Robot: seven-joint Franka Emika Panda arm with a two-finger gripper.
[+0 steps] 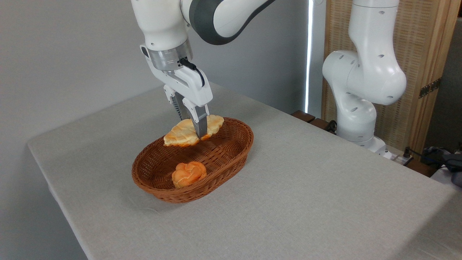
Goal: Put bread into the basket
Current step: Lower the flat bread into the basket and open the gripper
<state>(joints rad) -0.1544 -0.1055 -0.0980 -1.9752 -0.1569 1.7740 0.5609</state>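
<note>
The gripper (195,127) is releasing the bread (180,134) from its opening jaws over the basket's (231,156) far rim (whether it touches the wicker is unclear). A small orange roll (188,173) lies inside.

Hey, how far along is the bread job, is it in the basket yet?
Nearly. Done: the bread is picked up and carried over the far end of the basket. In hand: the end effector is opening to release it, with the bread around rim height, tilted, not lying on the bottom. Left: finish letting go and pull away. A small roll already sits inside.
</note>
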